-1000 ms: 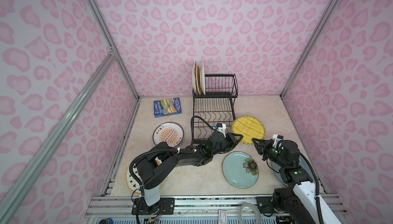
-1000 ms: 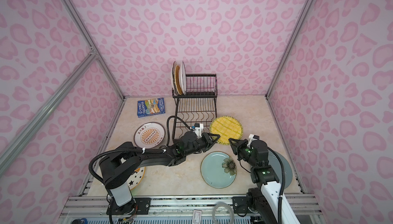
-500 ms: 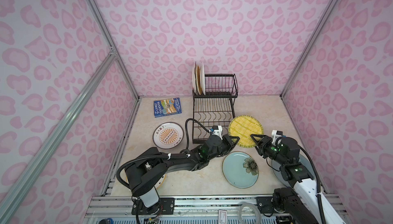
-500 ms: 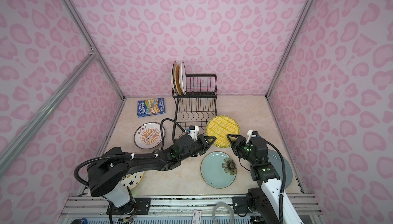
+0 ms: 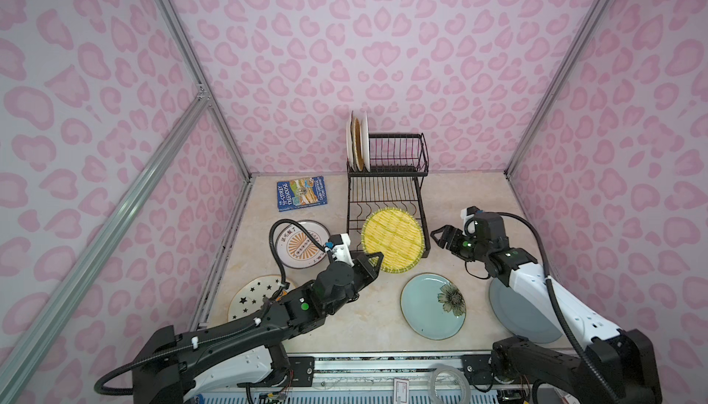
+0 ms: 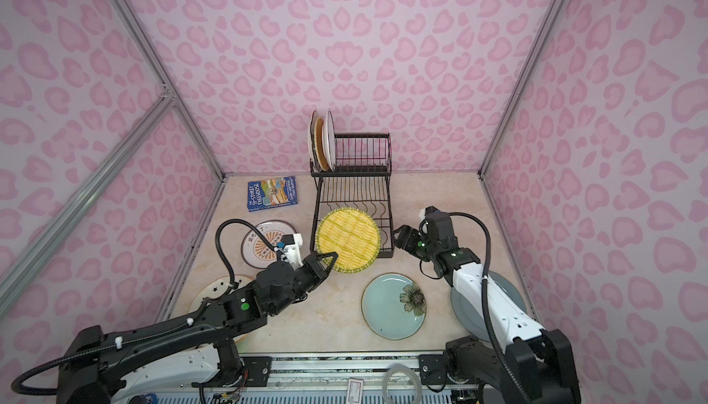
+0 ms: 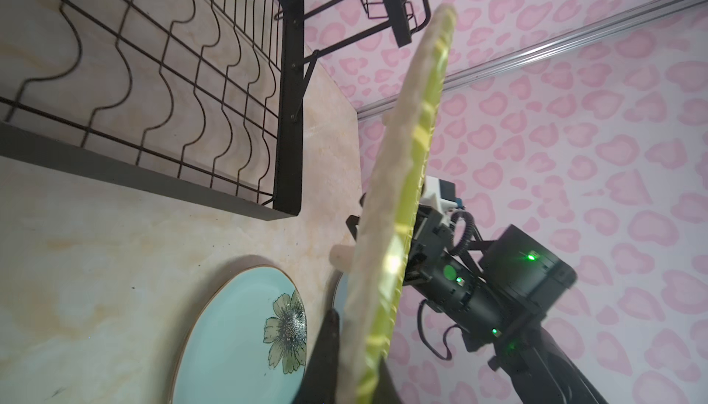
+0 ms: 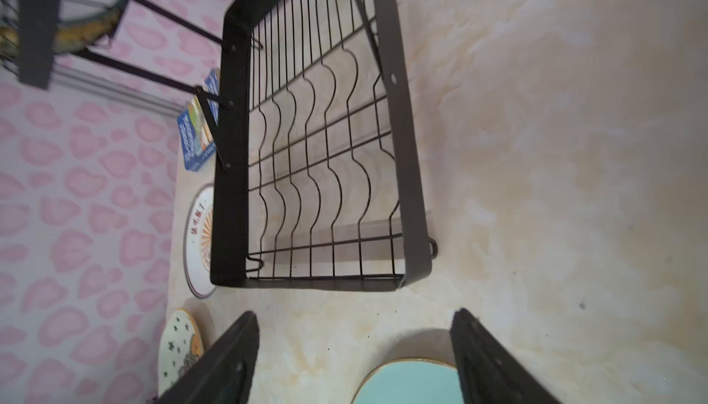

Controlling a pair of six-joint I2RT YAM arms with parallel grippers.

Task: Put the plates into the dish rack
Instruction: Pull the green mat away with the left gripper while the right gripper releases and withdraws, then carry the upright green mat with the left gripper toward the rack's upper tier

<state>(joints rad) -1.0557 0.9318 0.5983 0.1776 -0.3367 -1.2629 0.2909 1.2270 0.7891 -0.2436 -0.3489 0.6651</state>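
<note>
Pale lilac walls (image 5: 383, 38) bear pink blotches; the desk (image 5: 364, 329) is beige marble, the dish rack (image 5: 387, 191) black wire, the book (image 5: 302, 193) blue with a coloured cover picture. Shown flat: yellow woven plate (image 5: 392, 240), teal plate (image 5: 433, 306) with dark flower, plain grey-blue plate (image 5: 505, 314), white plate (image 5: 302, 247) with orange sunburst, cream plate (image 5: 253, 296) with black stars. The racked plates (image 5: 358, 141) are white, brownish-yellow, white

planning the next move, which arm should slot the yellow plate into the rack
Left. The left gripper is shut on the yellow plate, holding it tilted, close to the rack. The right gripper is open and empty, beside the plate.
</note>
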